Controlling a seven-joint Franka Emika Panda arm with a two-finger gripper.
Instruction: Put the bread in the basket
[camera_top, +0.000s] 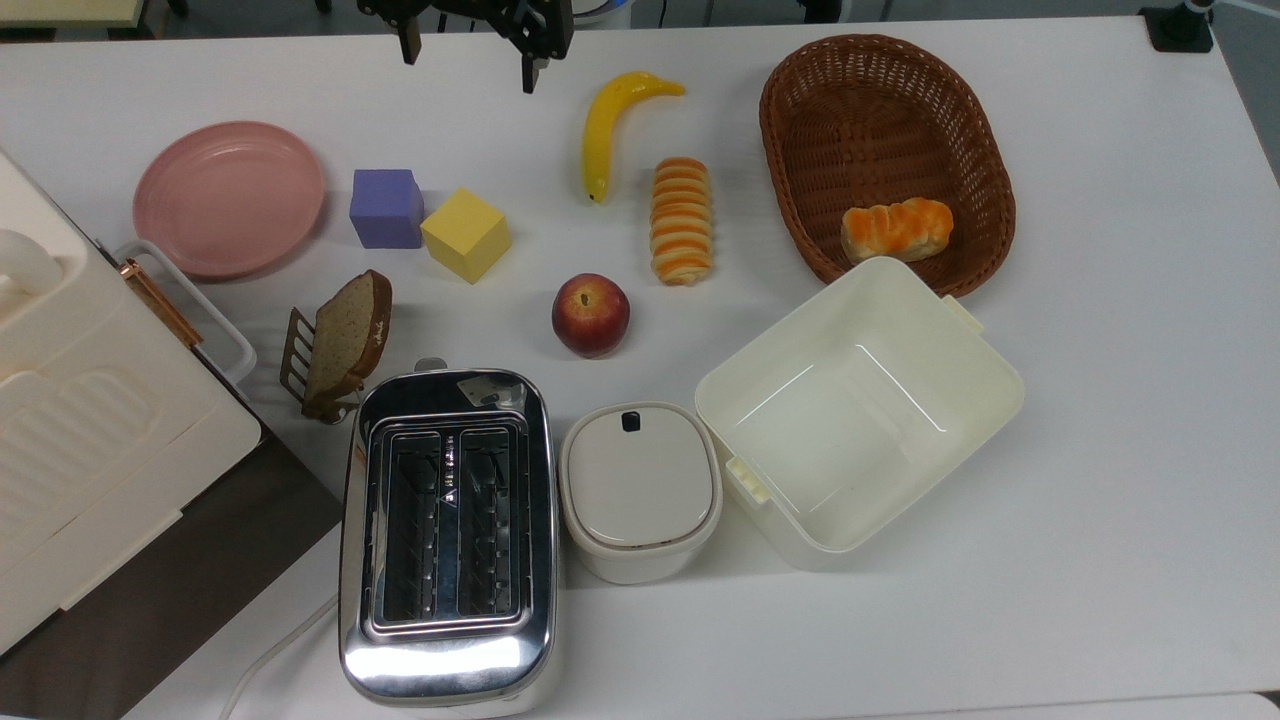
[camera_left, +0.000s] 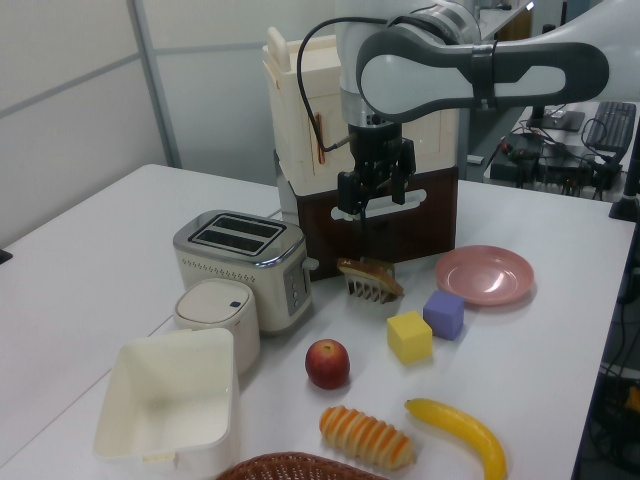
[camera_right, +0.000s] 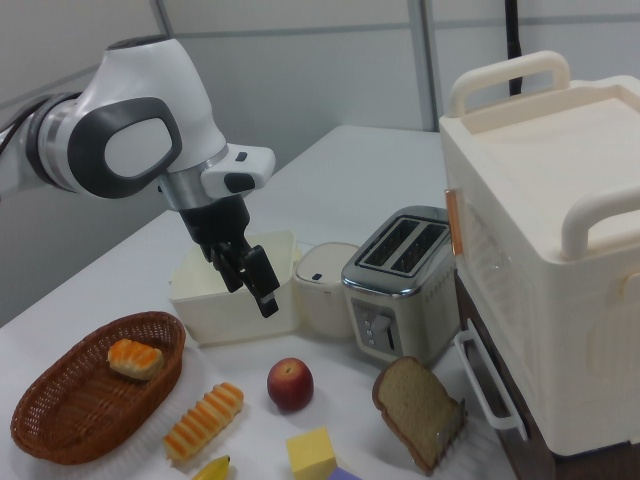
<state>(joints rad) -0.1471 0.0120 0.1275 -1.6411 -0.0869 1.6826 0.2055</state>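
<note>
The bread (camera_top: 682, 220) is a long cream roll with orange-brown stripes, lying on the white table between the banana and the basket; it also shows as the bread (camera_left: 366, 438) and the bread (camera_right: 204, 420). The basket (camera_top: 800, 110) is oval dark-brown wicker at the top view's right, also seen as the basket (camera_left: 290, 466) and the basket (camera_right: 60, 420). An orange-glazed bun (camera_top: 897, 229) lies inside it. My gripper (camera_top: 468, 58) hangs open and empty well above the table, to the top view's upper left of the bread; it appears too as the gripper (camera_left: 378, 205) and the gripper (camera_right: 250, 292).
A banana (camera_top: 610, 125) and an apple (camera_top: 590, 314) flank the bread. A cream tub (camera_top: 860, 410) abuts the basket's near rim. Purple cube (camera_top: 386, 207), yellow cube (camera_top: 466, 234), pink plate (camera_top: 229, 197), toast slice in a rack (camera_top: 345, 340), toaster (camera_top: 447, 530), lidded pot (camera_top: 639, 487) and a big cream box (camera_top: 70, 420) stand elsewhere.
</note>
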